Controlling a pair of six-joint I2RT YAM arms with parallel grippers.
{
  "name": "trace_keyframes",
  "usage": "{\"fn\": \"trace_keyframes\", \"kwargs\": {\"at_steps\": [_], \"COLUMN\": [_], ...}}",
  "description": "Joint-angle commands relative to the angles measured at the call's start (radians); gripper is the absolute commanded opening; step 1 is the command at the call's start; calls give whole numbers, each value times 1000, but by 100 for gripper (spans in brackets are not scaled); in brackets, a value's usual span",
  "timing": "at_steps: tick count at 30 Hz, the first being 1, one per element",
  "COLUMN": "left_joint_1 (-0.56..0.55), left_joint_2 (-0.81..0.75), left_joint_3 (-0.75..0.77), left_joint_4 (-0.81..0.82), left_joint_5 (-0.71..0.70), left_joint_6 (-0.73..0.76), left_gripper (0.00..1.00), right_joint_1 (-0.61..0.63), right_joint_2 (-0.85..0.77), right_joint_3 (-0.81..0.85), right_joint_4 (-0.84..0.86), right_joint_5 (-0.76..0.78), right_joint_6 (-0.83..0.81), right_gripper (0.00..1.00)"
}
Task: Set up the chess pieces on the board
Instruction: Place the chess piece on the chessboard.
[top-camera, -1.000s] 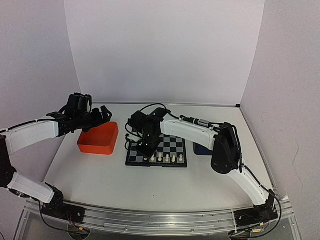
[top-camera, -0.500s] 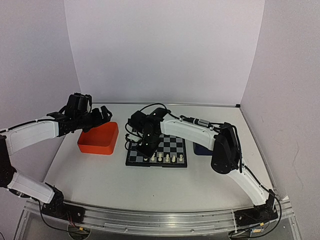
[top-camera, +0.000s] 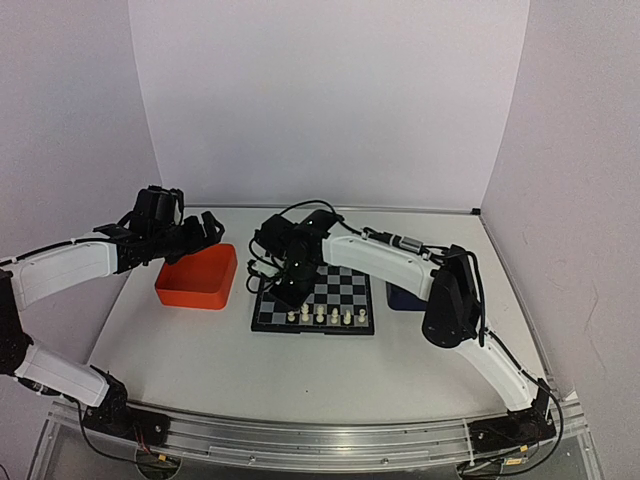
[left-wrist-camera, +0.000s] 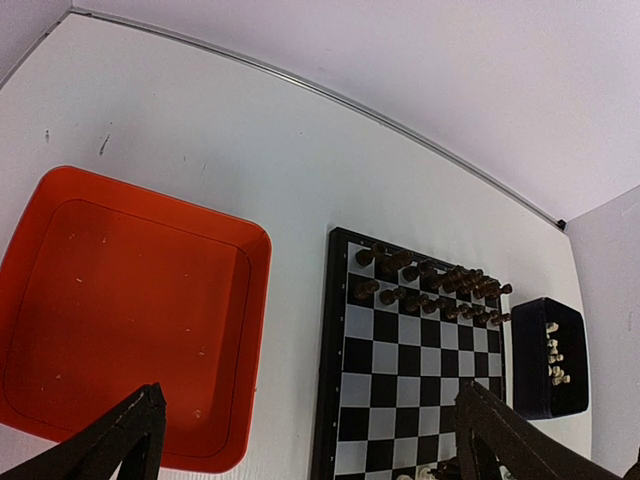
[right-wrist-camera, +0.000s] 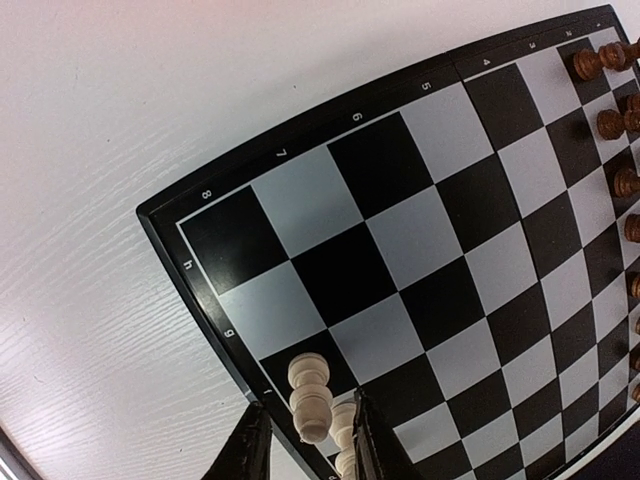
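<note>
Robotics lab test cell: a white-and-black left arm and right arm stand bolted to an aluminium rail at the near edge of a white table, with black cables looping off their joints. Plain white panels wall in the far, left and right sides like a photo booth. Staged props sit mid-table: a small chessboard, an orange tray to its left and a dark blue tray to its right.
</note>
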Motion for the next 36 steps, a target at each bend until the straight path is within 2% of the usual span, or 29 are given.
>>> {"fn": "trace_keyframes", "kwargs": {"at_steps": [1,6,15,24,36], "left_joint_1": [5,6,6,6,7], "left_joint_2": [-34,-39,-62,-95,-71], "left_joint_3": [0,9,39,68,125], "left_joint_4": [52,62,65,53,64], "left_joint_5": [14,15,5,-17,-31], "left_joint_6": [22,29,48,70,114], "left_gripper": [100,100,100,100,100], "right_joint_1": [3,2,-30,-114,-288], "right_joint_2": [-17,-64,-235,-440,-768], "right_joint_3": [48,54,-40,-263,-705], "right_joint_4": [5,26,102,170,298], "right_joint_5": [-20,13,138,230,301], "right_joint_6": [11,51,144,248,374], "right_gripper": [28,34,58,77,85]}}
